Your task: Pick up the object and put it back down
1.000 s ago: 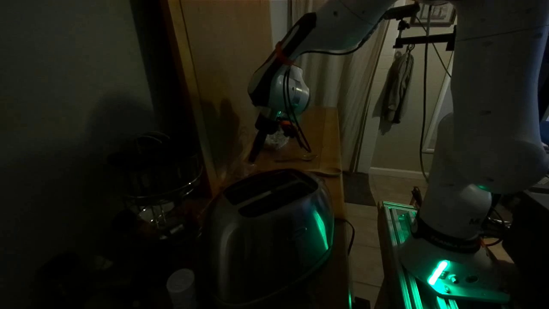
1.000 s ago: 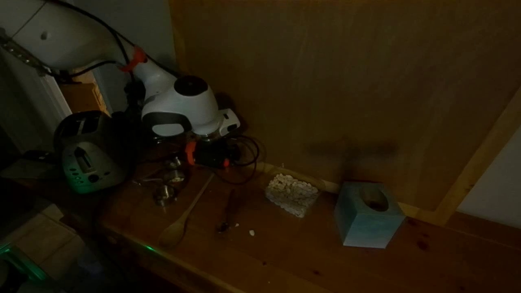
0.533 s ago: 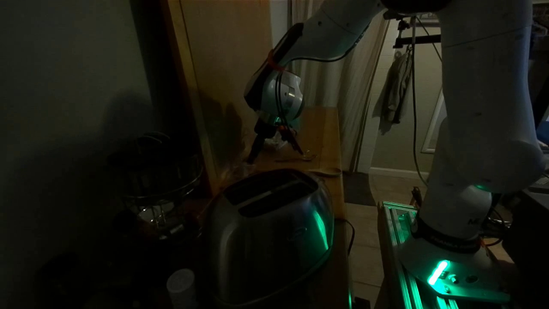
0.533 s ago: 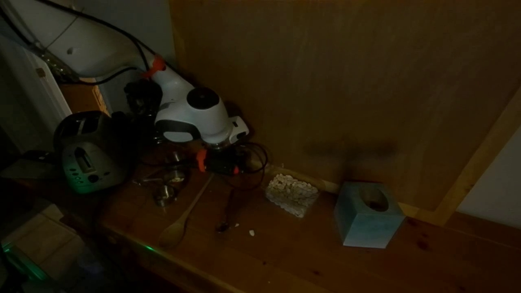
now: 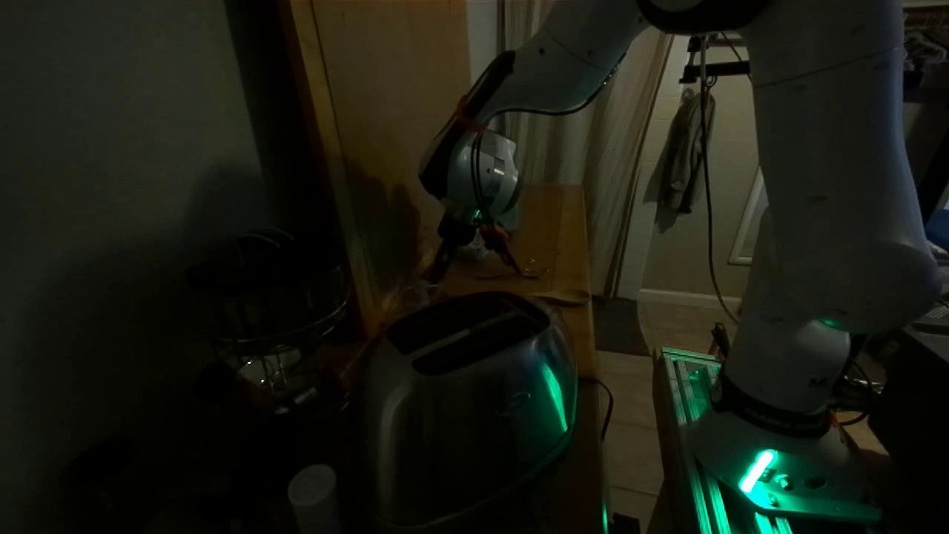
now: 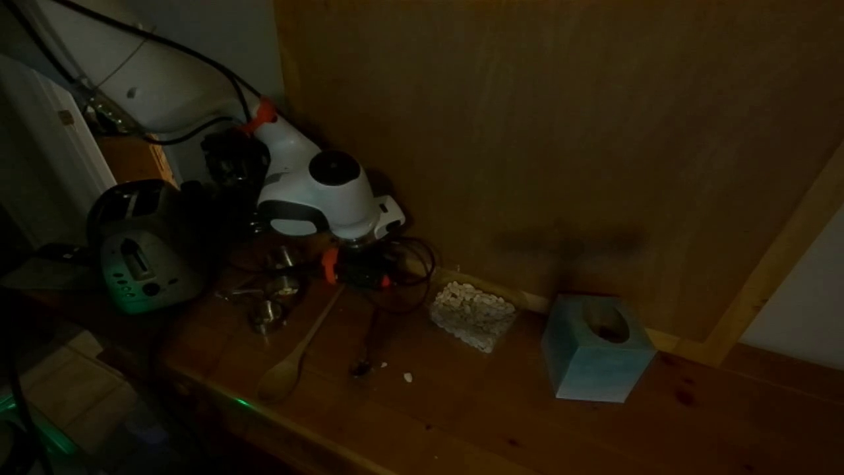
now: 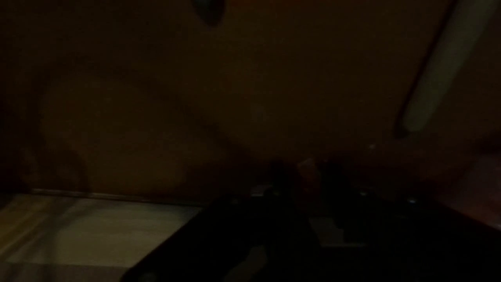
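Note:
The wrist view is very dark. My gripper (image 7: pixel 305 167) shows as black fingers a small way apart, low over the wooden table. A small pale-edged thing (image 7: pixel 307 162) shows faintly in the gap; whether the fingers touch it I cannot tell. In an exterior view my gripper (image 5: pixel 478 276) points down behind the toaster, its two dark sides spread downward. In an exterior view the hand (image 6: pixel 359 267) hangs close to the wooden wall panel, beyond the wooden spoon (image 6: pixel 290 369), and its fingertips are hidden. Which thing is the object does not show plainly.
A toaster (image 5: pixel 460 408) stands near the arm. Metal cups (image 6: pixel 267 316) lie in front of the hand. A dark spoon (image 6: pixel 361 368), a clear box of pale pieces (image 6: pixel 473 316) and a tissue box (image 6: pixel 597 356) are farther along. The wall panel (image 6: pixel 560 165) rises behind.
The hand has come down and moved along the panel, away from the toaster, most of it in the earlier half second. The things on the table stay where they were.

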Action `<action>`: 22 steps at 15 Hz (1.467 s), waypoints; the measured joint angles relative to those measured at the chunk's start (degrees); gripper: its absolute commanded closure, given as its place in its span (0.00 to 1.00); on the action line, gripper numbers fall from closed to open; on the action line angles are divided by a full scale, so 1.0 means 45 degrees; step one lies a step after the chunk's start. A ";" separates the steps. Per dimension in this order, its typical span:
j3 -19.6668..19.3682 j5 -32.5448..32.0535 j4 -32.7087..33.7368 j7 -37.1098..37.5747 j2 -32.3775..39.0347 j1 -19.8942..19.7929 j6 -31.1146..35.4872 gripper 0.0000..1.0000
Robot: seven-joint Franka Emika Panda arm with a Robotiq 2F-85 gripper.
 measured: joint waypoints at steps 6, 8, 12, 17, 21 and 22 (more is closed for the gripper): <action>0.0006 -0.0029 0.0056 -0.0016 0.0000 0.0005 0.0063 0.96; -0.0093 -0.0106 0.0092 0.0010 -0.0005 0.0025 0.0246 0.96; -0.0818 -0.1081 0.0104 0.1098 -0.0083 0.0328 0.0798 0.95; -0.3295 -0.4933 -0.0282 0.5809 -0.0143 0.2037 0.0945 0.95; -0.3700 -0.7442 -0.0305 0.8929 -0.0393 0.2532 0.0480 0.94; -0.3386 -0.7750 -0.0305 0.9268 -0.0497 0.2273 0.0445 0.94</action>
